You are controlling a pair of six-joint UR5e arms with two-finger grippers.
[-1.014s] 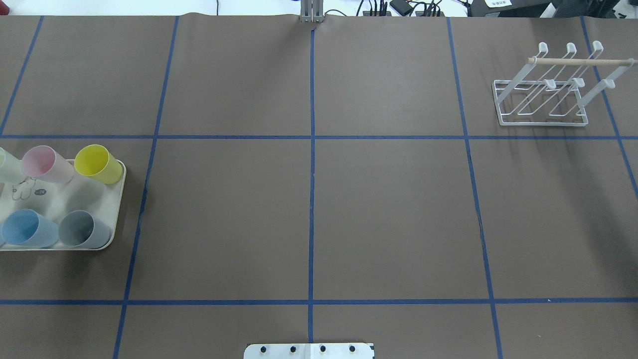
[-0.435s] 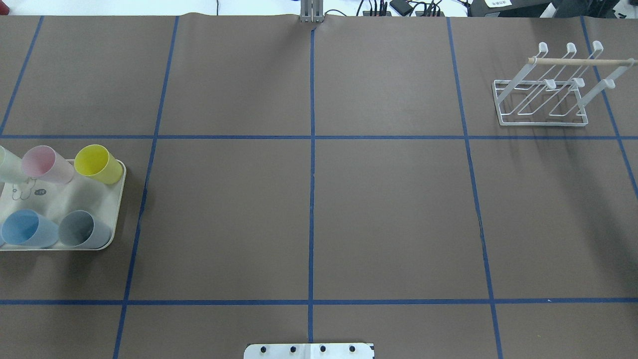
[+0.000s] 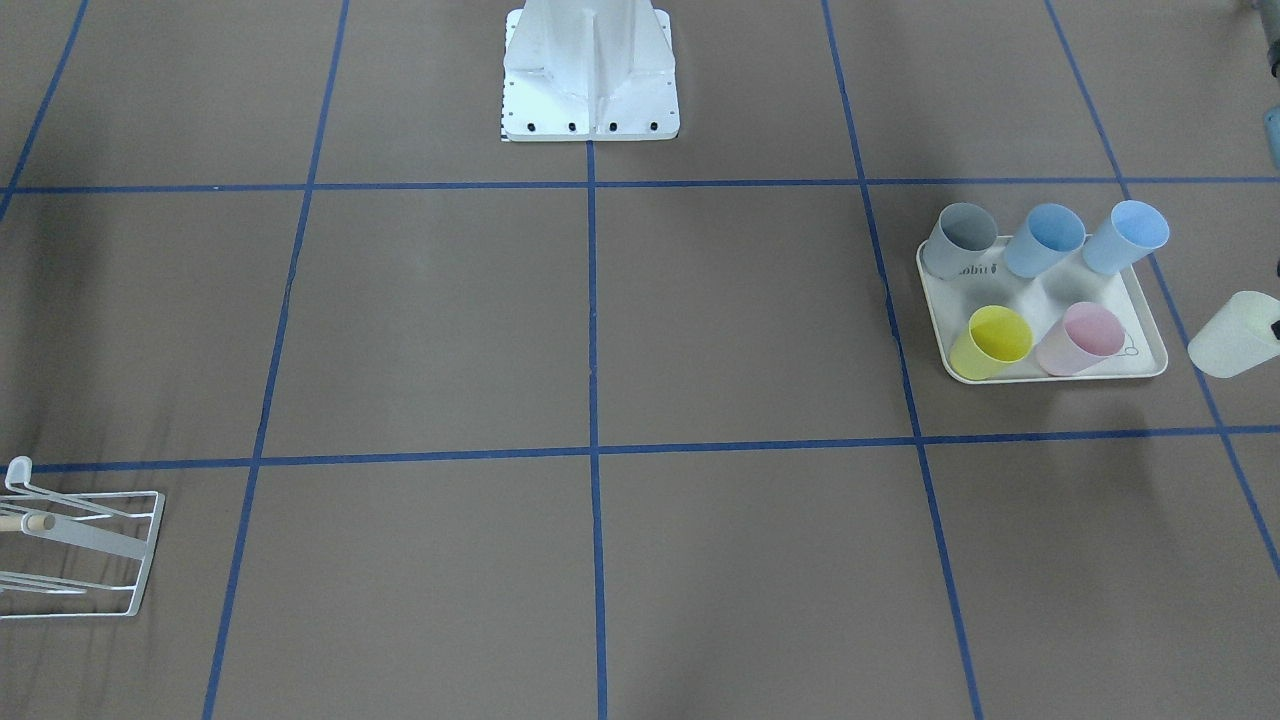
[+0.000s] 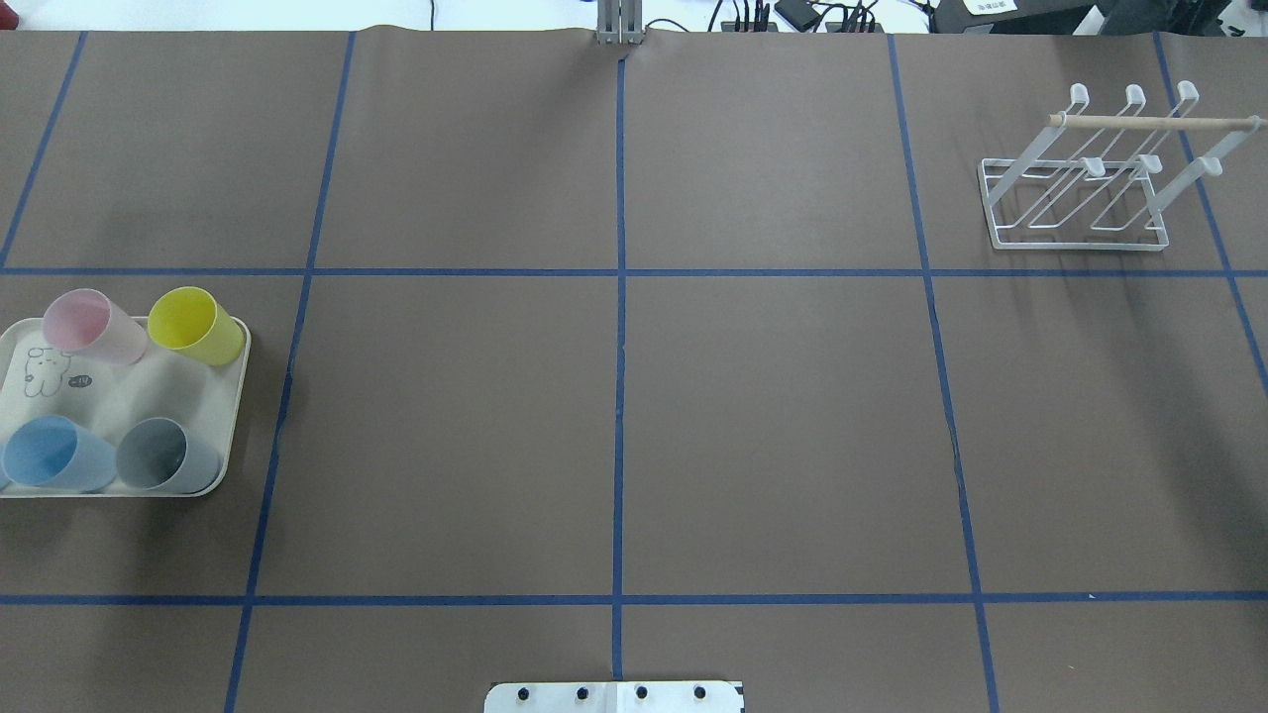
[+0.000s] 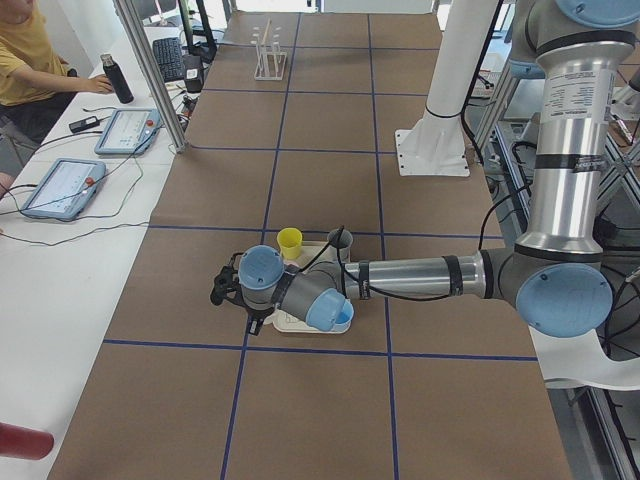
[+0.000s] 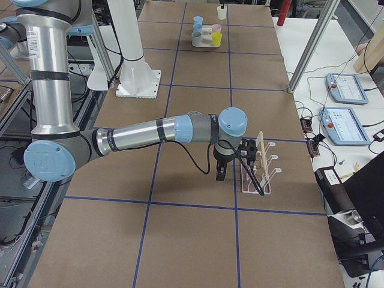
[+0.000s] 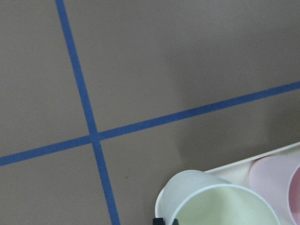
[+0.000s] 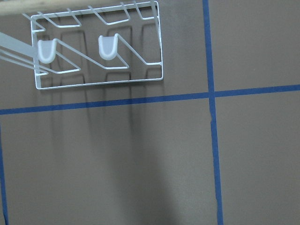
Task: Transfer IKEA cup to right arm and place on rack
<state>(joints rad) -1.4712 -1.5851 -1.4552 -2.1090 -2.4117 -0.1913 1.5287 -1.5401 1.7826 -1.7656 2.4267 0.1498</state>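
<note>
IKEA cup (image 3: 1232, 338), pale green, beside tray (image 3: 1110, 371) of five cups (image 3: 990, 342).

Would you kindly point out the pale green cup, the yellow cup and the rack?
pale green cup (image 3: 1230, 340): front-facing view, its side wall.
yellow cup (image 4: 183, 317): overhead view, its inside.
rack (image 4: 1154, 122): overhead view, its wooden dowel.

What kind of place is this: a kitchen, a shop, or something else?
Most likely a robot test lab, not a kitchen. Two robot arms work over a table marked into squares with blue tape, and control tablets with cables lie on a side desk.
</note>
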